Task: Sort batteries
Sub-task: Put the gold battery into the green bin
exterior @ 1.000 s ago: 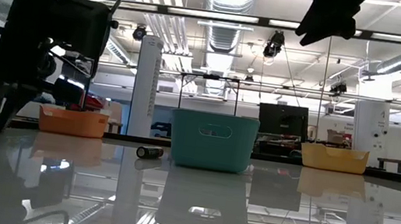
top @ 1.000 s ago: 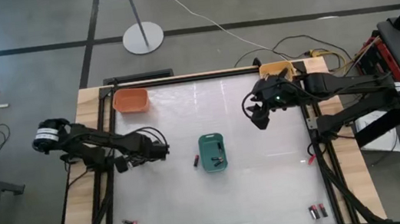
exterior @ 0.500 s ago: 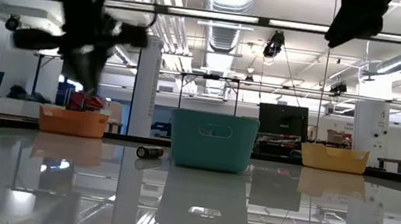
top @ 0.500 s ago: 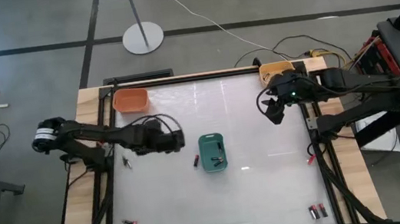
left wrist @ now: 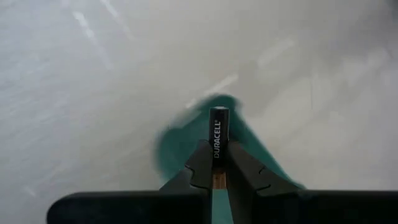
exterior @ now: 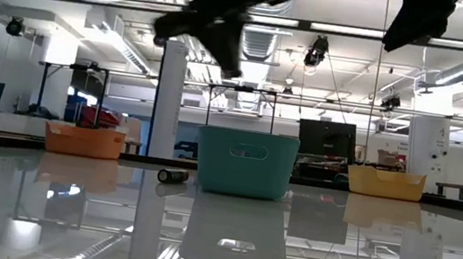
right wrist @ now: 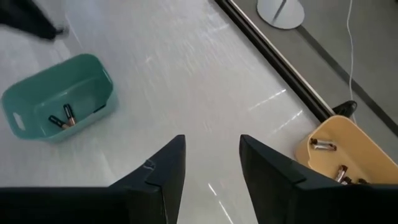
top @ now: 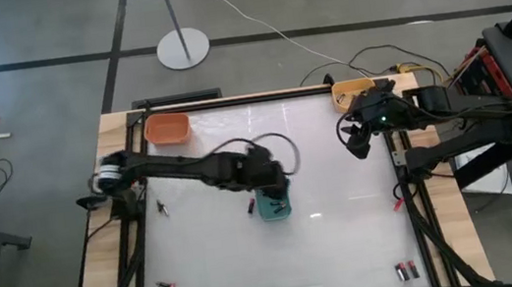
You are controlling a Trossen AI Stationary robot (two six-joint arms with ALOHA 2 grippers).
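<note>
Left hand carries a black, copper-ended battery above the teal bin at the centre of the glossy white tabletop.

The fingers are clamped tight on the cylindrical cell. Three cells lie inside the bin; another lies just beside it at 9 o'clock. The right hand, fingers parted and empty, hangs near the yellow bin at 2 o'clock. An orange bin sits at 10 o'clock.
</note>
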